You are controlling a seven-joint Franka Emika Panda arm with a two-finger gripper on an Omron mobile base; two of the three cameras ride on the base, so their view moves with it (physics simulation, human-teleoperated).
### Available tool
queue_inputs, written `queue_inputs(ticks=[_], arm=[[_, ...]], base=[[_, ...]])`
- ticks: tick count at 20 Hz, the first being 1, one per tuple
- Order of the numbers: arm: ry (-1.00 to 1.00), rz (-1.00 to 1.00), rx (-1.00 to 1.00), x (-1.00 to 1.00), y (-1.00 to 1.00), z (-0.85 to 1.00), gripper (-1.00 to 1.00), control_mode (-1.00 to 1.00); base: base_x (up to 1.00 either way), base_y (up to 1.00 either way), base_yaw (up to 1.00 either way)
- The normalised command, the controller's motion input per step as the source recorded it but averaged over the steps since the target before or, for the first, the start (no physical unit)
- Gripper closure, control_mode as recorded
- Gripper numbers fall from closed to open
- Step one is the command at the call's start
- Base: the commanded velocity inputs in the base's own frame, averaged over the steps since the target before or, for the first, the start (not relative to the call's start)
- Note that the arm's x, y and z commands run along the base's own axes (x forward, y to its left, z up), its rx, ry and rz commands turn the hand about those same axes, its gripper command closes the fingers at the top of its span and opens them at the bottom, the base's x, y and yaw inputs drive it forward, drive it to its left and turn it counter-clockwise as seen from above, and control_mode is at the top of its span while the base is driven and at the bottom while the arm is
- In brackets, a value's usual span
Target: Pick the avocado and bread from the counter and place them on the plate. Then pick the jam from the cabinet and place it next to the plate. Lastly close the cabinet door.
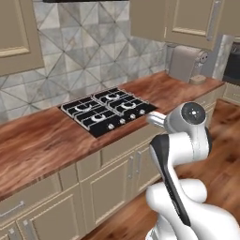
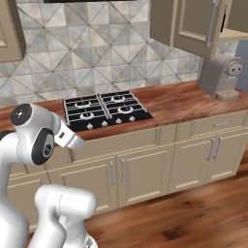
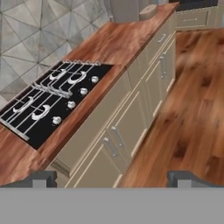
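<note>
The reddish-brown wood counter (image 1: pixel 42 140) (image 2: pixel 179 101) (image 3: pixel 118 41) runs over beige base cupboards. My gripper (image 3: pixel 113 179) is open, its two dark fingertips (image 3: pixel 43 178) wide apart with nothing between them. It hangs in front of the counter's front edge near the hob and looks along the cupboard fronts. An upper cabinet (image 2: pixel 193 22) hangs at the right; its door with a long handle seems to stand ajar, and what is inside is hidden. The avocado, bread, plate and jam are out of view.
A black gas hob (image 1: pixel 108 110) (image 2: pixel 104 111) (image 3: pixel 52 100) is set into the counter. A grey coffee machine (image 1: pixel 185 63) (image 2: pixel 220 75) stands at the counter's right end. Wood floor (image 3: pixel 192 96) lies in front of the cupboards.
</note>
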Motion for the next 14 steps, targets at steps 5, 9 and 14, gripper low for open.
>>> queue_inputs(ticks=[5, 9, 14], arm=[[0.0, 0.0, 0.0, 0.0, 0.0, 0.0, -1.0, 1.0], [0.0, 0.0, 0.0, 0.0, 0.0, 0.0, -1.0, 1.0], [0.0, 0.0, 0.0, 0.0, 0.0, 0.0, -1.0, 1.0]], base=[[0.34, -1.0, -0.21], [0.33, -1.0, -0.4], [0.34, -1.0, -0.48]])
